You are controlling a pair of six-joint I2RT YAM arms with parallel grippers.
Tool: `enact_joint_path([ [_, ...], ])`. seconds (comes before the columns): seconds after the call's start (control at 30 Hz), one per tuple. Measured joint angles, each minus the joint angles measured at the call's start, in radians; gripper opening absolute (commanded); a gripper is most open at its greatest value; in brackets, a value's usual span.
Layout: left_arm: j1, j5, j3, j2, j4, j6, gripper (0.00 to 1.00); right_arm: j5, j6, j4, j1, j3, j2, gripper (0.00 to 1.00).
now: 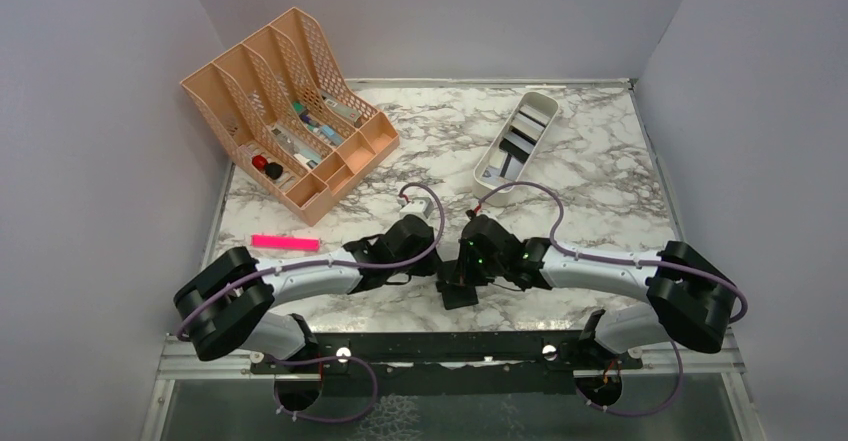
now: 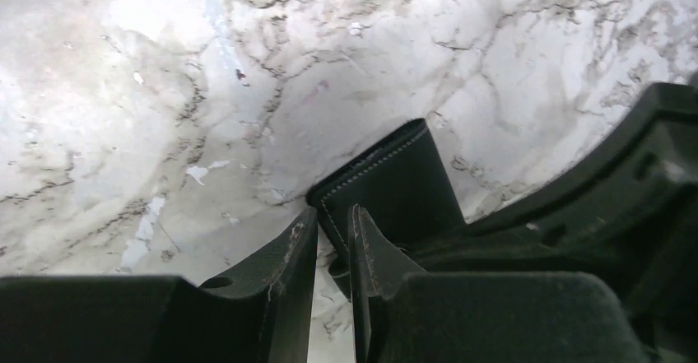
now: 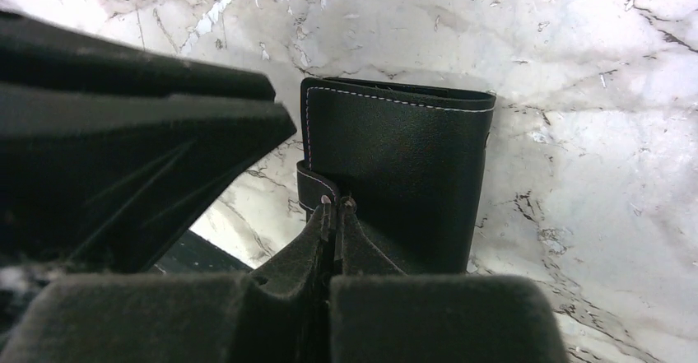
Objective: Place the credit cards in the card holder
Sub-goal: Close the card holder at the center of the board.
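Observation:
A black leather card holder (image 1: 460, 295) with white stitching lies on the marble table near the front, between my two grippers. It also shows in the left wrist view (image 2: 395, 182) and the right wrist view (image 3: 403, 165). My right gripper (image 3: 337, 202) is shut on the holder's small strap at its left edge. My left gripper (image 2: 333, 215) stands slightly open, with the holder's stitched corner edge between its fingertips and marble showing through the gap. The credit cards (image 1: 520, 143), grey, white and dark, lie in a white tray (image 1: 545, 104) at the back right.
A peach desk organizer (image 1: 290, 101) holding small items stands at the back left. A pink marker (image 1: 285, 243) lies behind my left arm. The left gripper's body (image 3: 123, 132) fills the left of the right wrist view. Walls enclose the table.

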State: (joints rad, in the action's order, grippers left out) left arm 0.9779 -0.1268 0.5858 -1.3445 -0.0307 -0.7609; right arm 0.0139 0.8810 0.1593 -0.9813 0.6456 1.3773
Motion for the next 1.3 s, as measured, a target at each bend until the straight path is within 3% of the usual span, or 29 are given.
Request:
enact_joint_path([
  [0.3,-0.043,0.074,0.001,-0.112,-0.069,0.021,0.23,0.000,0.000,0.000,0.000,-0.003,-0.002,0.01],
  [1.3,-0.043,0.077,0.022,-0.164,-0.121,0.031,0.22,-0.019,0.007,-0.055,0.048,-0.104,-0.095,0.01],
])
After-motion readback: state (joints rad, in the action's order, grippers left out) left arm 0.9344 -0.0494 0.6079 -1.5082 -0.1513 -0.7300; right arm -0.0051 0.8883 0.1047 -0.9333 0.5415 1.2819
